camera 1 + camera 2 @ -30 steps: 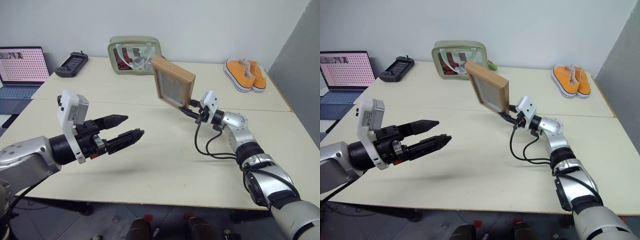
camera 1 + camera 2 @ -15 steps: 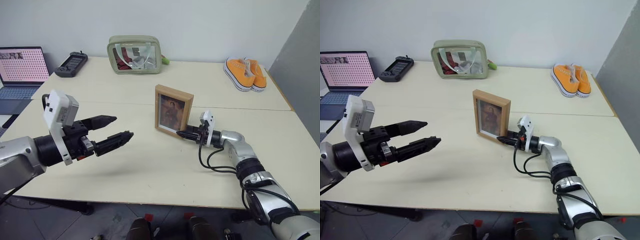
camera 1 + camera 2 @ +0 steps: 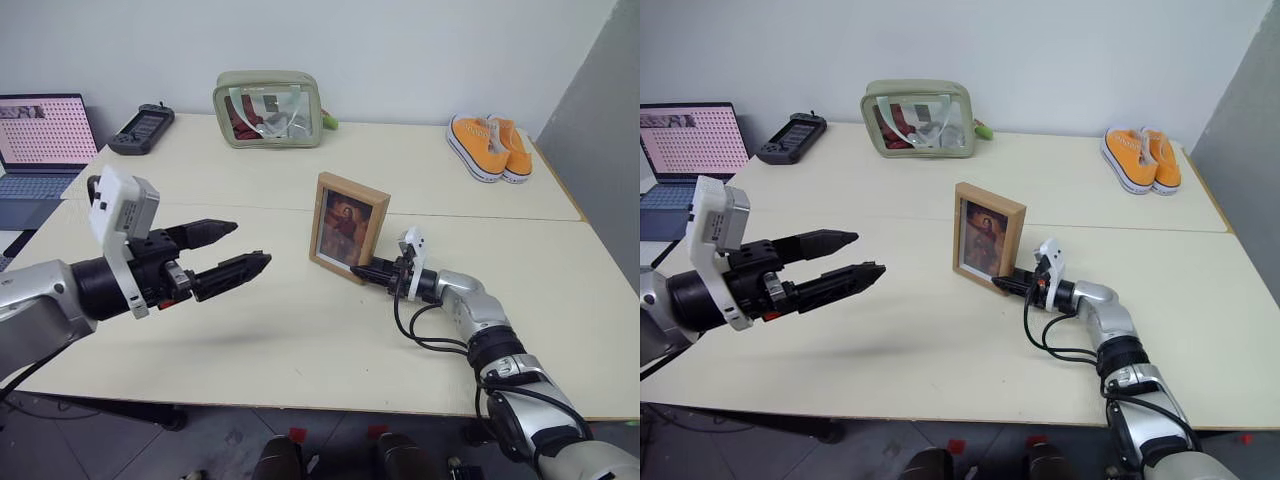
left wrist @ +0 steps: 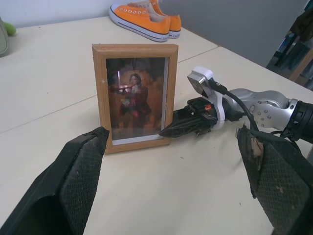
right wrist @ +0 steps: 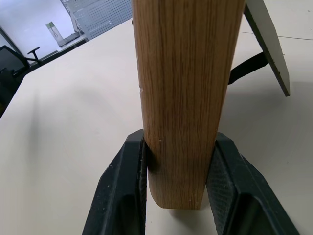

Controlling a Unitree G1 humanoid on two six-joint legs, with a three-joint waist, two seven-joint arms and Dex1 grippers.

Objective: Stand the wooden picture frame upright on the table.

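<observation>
You are at the placing step: the wooden picture frame (image 3: 348,227) is standing upright on the table (image 3: 300,340), just on the near side of the seam across it, with its reddish-brown portrait facing you. Your right gripper (image 3: 372,270) is pinching the frame's lower right side rail, one finger on the front and one on the back, as the right wrist view is showing with the light wood squeezed between the two black pads (image 5: 124,196). In that same view the fold-out stand leg (image 5: 266,41) is angling out behind the frame toward the tabletop, and its foot is in view, though you cannot be sure it is bearing weight.

Your left gripper (image 3: 235,252) is hovering well to the left of the frame, above the table, its fingers spread wide and holding nothing.

The frame looks to be resting on its bottom edge, so what is left is probably the release. That calls for spreading the right fingers slowly and evenly, so neither pad drags the rail sideways, then backing the hand straight away along the table. If the leg is not fully seated the frame could tip backward, so you are best watching it as the grip loosens.
</observation>
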